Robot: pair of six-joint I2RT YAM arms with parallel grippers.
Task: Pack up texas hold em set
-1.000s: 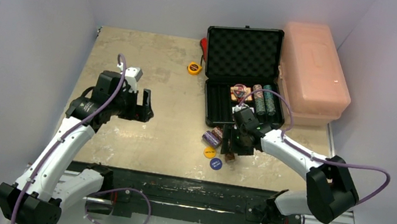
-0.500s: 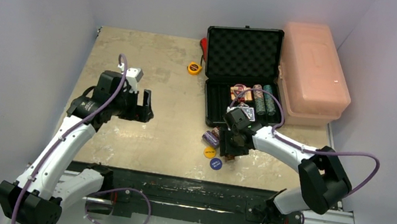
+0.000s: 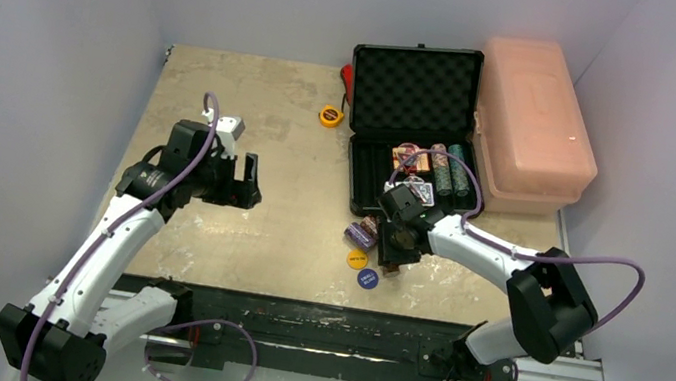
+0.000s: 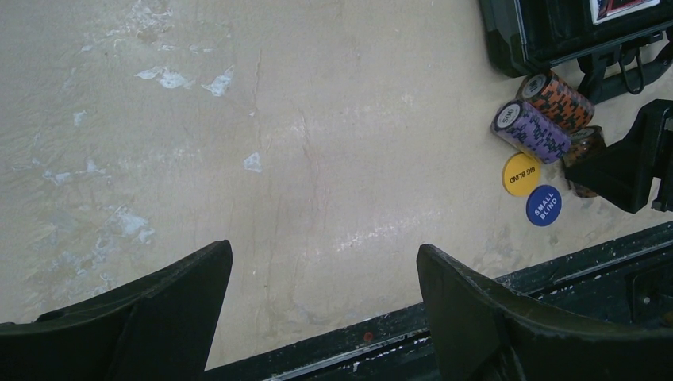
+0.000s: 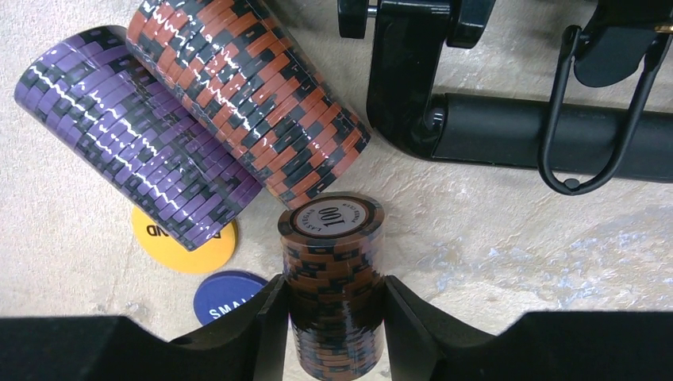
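Note:
The black briefcase lies open at the back right, with chip stacks and cards in its foam tray. In front of it, a purple chip stack and an orange chip stack lie on their sides on the table. A yellow button and a blue button lie flat beside them. My right gripper is shut on a brown chip stack whose top chip reads 100. My left gripper hovers open over bare table, far left of the chips.
A pink plastic box stands against the briefcase's right side. A yellow tape measure lies left of the lid, with a red object behind it. The briefcase handle is just beyond the brown stack.
My right arm shifted left, and its jaws narrowed onto the brown chip stack. The left arm has not moved.

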